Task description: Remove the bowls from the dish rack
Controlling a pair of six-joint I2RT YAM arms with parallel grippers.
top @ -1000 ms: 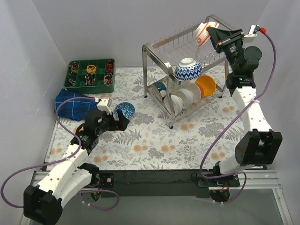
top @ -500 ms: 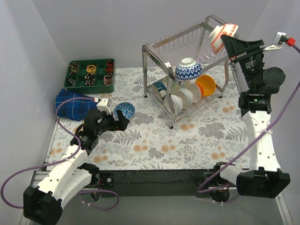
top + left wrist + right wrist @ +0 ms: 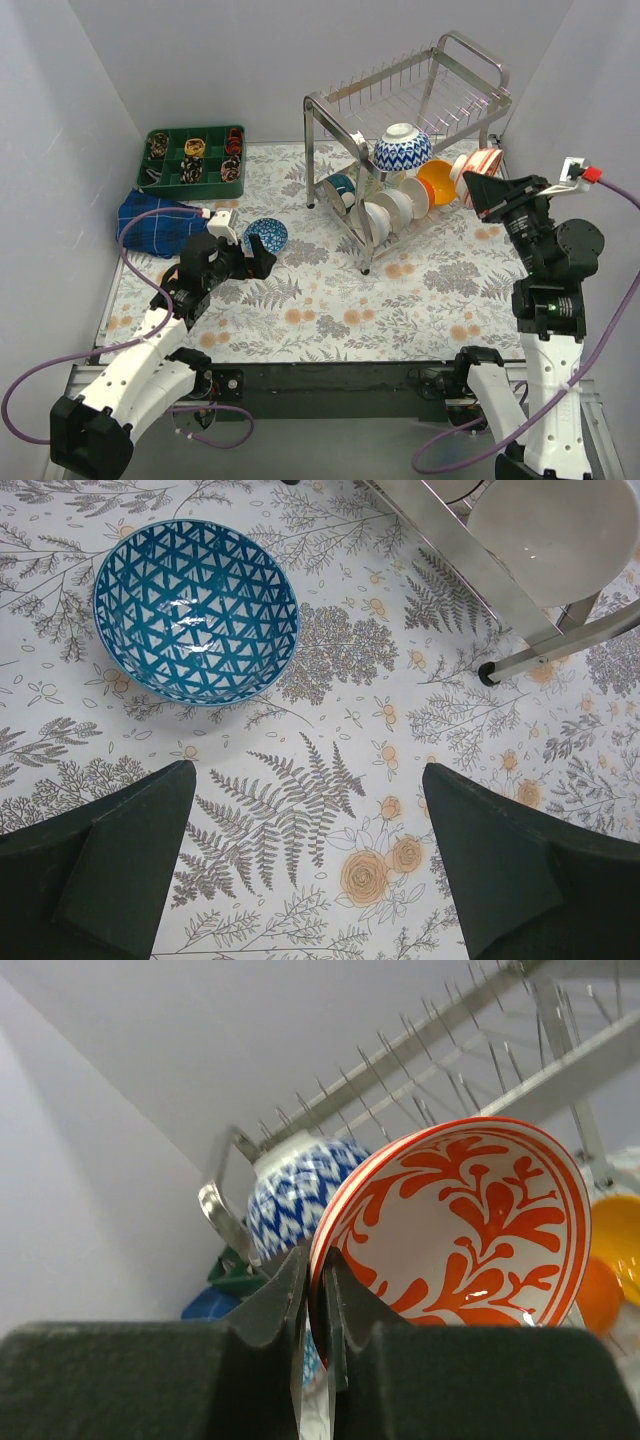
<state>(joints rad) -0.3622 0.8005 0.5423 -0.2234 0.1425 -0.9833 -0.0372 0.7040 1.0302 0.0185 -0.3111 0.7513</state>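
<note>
My right gripper is pinching the rim of the red-white bowl. Its fingers are closed down to the thickness of the wall, one inside and one outside. The bowl is standing on edge rather than level, its mouth facing back toward the wrist camera and its foot pointing away toward the dish rack. From the top camera I am seeing it hanging in the air off the rack's right end, just beside the orange bowl that is leaning on the lower shelf. I can't tell whether those two are touching. The blue-white zigzag bowl is sitting mouth down on the rack. My left gripper is hovering wide open over the floral tablecloth, holding nothing, with the blue lattice bowl resting upright just ahead of its fingers.
</note>
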